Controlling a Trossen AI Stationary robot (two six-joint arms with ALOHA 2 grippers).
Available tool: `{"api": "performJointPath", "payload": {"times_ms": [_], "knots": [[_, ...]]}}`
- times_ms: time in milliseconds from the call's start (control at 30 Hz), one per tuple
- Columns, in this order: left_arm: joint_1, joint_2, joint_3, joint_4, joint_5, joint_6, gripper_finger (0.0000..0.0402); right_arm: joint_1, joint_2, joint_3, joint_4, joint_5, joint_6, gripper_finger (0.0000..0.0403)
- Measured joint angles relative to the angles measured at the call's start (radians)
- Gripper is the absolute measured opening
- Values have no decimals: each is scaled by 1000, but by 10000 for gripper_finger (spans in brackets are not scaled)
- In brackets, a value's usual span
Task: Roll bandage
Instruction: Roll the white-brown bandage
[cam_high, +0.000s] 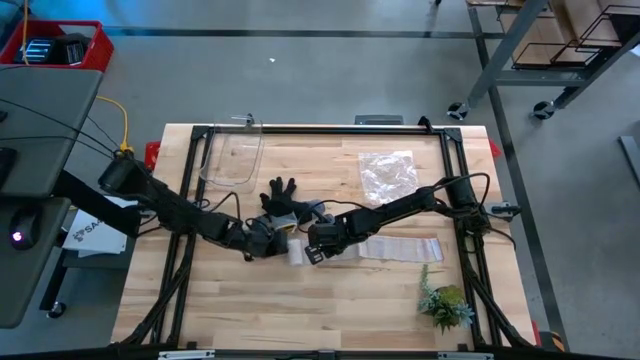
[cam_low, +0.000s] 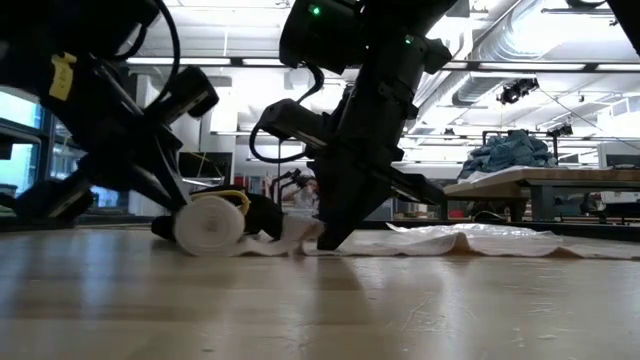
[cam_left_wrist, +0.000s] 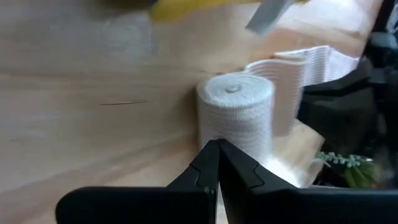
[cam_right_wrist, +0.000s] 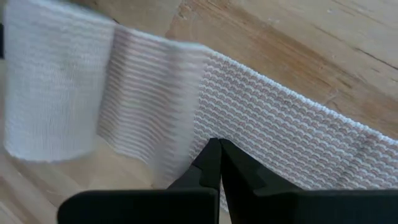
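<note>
At mid-table, both closed pincers, left (cam_high: 262, 243) and right (cam_high: 314, 250), flank the half-rolled bandage (cam_high: 297, 251).

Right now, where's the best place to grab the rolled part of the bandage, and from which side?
Grip the bandage roll across its curved sides, probably coming from the left gripper's side: its loose tail runs off toward the right gripper, so that side is taken.
</note>
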Motion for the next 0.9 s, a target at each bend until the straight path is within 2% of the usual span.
{"api": "performJointPath", "payload": {"times_ms": [267, 633, 900], "knots": [[6, -31, 0, 23, -16, 44, 0, 0, 0, 0, 3, 0, 1, 0], [-3, -222, 0, -200, -45, 142, 0, -1, 3, -3, 102, 16, 50, 0], [-4, -201, 0, -186, -22, 176, 0, -5, 6, -4, 169, 20, 79, 0]]}}
